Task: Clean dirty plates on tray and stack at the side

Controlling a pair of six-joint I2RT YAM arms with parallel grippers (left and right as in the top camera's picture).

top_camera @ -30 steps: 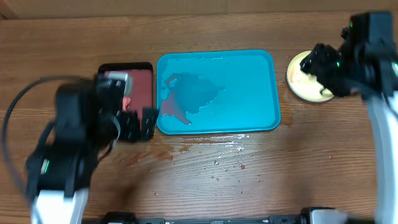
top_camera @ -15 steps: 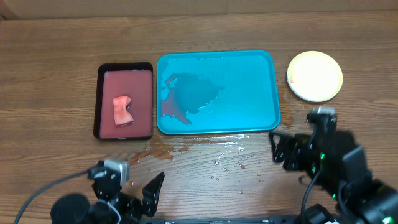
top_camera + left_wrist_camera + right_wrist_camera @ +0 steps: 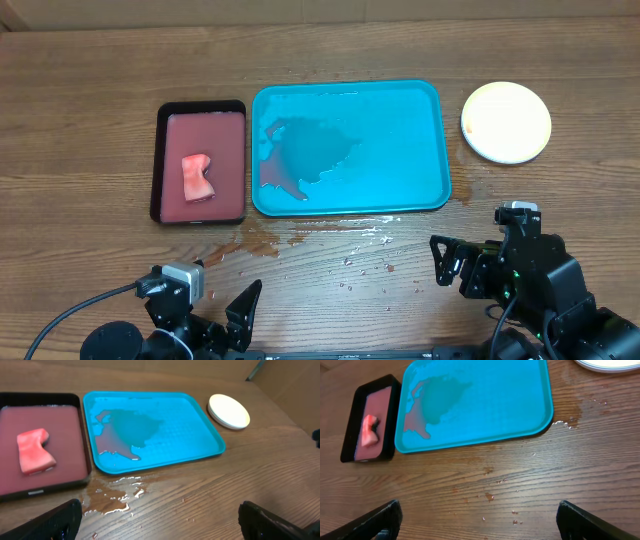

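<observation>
The plates (image 3: pixel 506 122) lie stacked on the bare wood at the side, just right of the turquoise tray (image 3: pixel 400 130); the top one looks pale and clean. No plate lies on the tray, only a film of reddish water at its left. The left wrist view shows the stack (image 3: pixel 228 411) beyond the tray (image 3: pixel 175 435). Only the stack's rim (image 3: pixel 607 364) shows in the right wrist view, right of the tray (image 3: pixel 495 400). My left gripper (image 3: pixel 205 312) and right gripper (image 3: pixel 455 268) hang near the front edge, both open and empty, as their own views show (image 3: pixel 160 520) (image 3: pixel 480 520).
A black-rimmed tray (image 3: pixel 158 160) left of the turquoise one holds reddish water and a pink sponge (image 3: pixel 197 178). A puddle and droplets (image 3: pixel 262 243) wet the wood in front of the trays.
Both arms pulled back to the front edge. The left one left the black tray and the sponge in it. The right one came away from the plates and opened wider.
</observation>
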